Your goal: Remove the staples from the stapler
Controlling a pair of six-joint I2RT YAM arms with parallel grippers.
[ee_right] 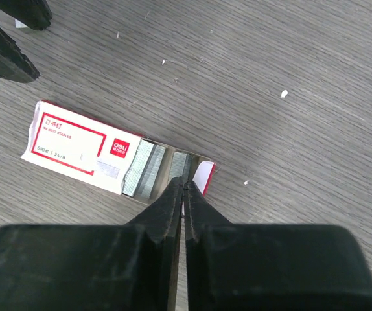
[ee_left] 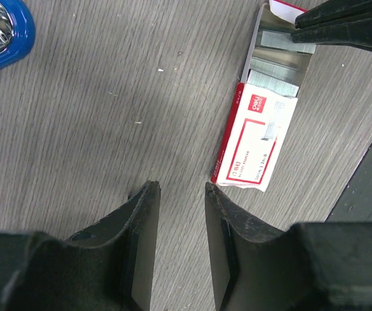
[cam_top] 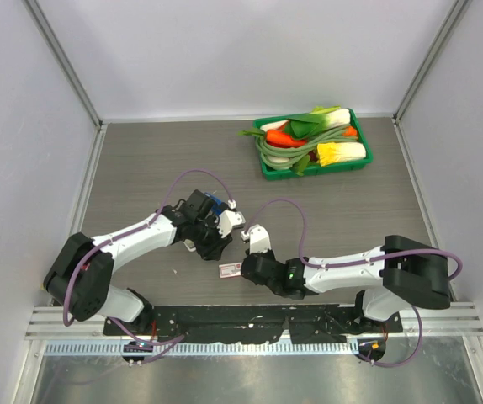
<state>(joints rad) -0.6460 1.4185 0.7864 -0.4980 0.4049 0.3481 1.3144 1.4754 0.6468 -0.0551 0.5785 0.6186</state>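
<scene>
The blue stapler lies on the table by my left wrist; its end shows at the top left of the left wrist view. My left gripper is open and empty, low over bare table, between the stapler and the box. My right gripper is shut, its tips over the open drawer of the flat red-and-white box. A thin grey sliver, the staples, seems pinched at the tips. Rows of staples fill the drawer.
A green tray of toy vegetables stands at the back right. Walls enclose the table on three sides. Both grippers work close together near the front middle, the box between them.
</scene>
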